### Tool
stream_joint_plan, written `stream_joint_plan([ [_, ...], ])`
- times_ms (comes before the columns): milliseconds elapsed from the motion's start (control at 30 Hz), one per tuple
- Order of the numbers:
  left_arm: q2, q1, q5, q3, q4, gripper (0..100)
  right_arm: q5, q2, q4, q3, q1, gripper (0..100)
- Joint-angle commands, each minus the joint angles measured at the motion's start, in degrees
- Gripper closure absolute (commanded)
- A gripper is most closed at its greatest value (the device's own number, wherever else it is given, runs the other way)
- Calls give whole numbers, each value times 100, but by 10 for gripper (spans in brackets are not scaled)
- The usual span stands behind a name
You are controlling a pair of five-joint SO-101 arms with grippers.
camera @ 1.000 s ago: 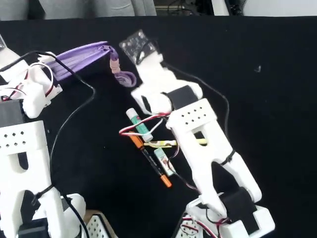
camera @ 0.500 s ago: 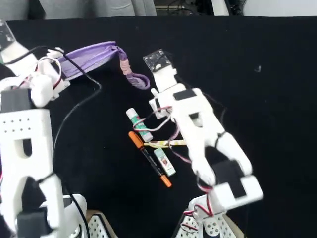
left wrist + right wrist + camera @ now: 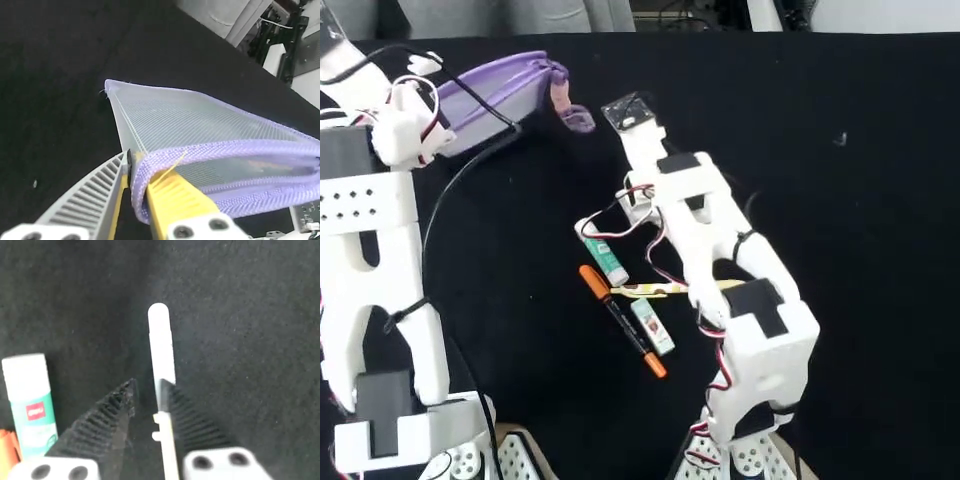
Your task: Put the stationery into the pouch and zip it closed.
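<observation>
a robotics lab bench, by the look of it: a tabletop [image 3: 880, 150] draped in black cloth carries two white printed arms, the left arm [image 3: 370, 260] beside the right arm [image 3: 720, 260], with bare wiring [image 3: 640, 240] looped along them. black equipment stands [image 3: 292, 35] rise behind.

Pouch [image 3: 200, 125]: see-thru fine mesh plastic w/ woven purple cloth zip tape [image 3: 235, 150]. Desk [image 3: 250, 315]: matt black cloth, fuzzy. Glue stick [image 3: 29, 395]: smooth plastic.
</observation>
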Motion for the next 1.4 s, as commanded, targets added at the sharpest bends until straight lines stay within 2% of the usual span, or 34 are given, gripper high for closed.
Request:
stream_joint_plan([
  [0,9,22,62,-330,0,972,-9,75,9,-532,193,836],
  [200,0,-251,62,-136,-167,972,-9,356,-123,-655,202,836],
  [400,0,-101,62,303,-527,972,185,611,-325,-655,167,837],
  [600,-44,-92,62,374,-510,972,229,919,-273,-857,176,907],
  [833,-53,-101,62,391,-501,972,229,1464,615,-1824,211,932],
  [900,-53,-110,62,391,-501,972,211,1552,677,-1991,325,983],
  [1067,-53,-84,62,479,-510,972,193,1552,695,-2220,686,988],
  [1200,-62,233,62,295,-501,972,70,1552,835,-2484,1002,988],
  [1367,-53,787,70,-426,26,972,-105,1552,1626,-3240,1415,988],
])
